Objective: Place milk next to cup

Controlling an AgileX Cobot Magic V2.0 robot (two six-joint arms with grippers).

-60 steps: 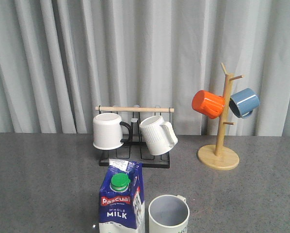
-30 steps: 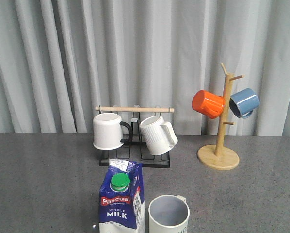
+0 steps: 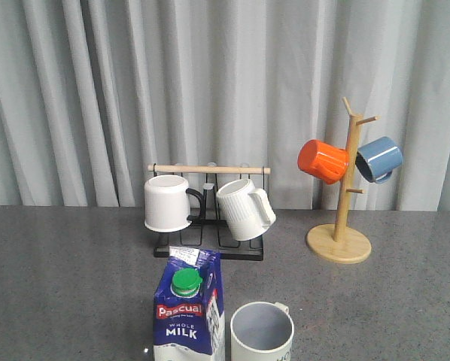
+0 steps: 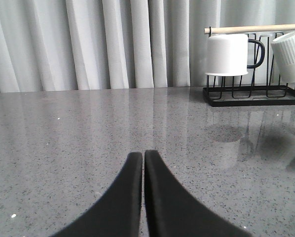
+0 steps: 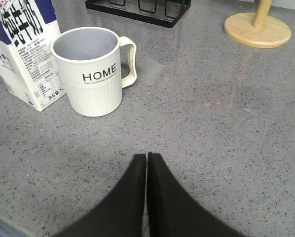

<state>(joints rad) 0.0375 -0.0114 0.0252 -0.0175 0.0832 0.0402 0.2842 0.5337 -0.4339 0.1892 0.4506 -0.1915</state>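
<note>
The milk carton [image 3: 187,312] stands upright at the table's front centre, blue and white with a green cap; its side shows in the right wrist view [image 5: 24,52]. The cream "HOME" cup [image 3: 262,332] stands right beside it, a small gap between them, and also shows in the right wrist view [image 5: 91,71] with its handle pointing away from the carton. My right gripper [image 5: 147,156] is shut and empty, low over the table, near the cup. My left gripper [image 4: 143,155] is shut and empty, over bare table, neither object in its view. No arm shows in the front view.
A black wire rack [image 3: 210,248] with a wooden bar holds a plain white mug with black handle [image 3: 168,203] and a ribbed white mug [image 3: 244,209]. A wooden mug tree [image 3: 339,242] at the back right carries an orange mug [image 3: 323,161] and a blue mug [image 3: 378,159]. Grey curtain behind.
</note>
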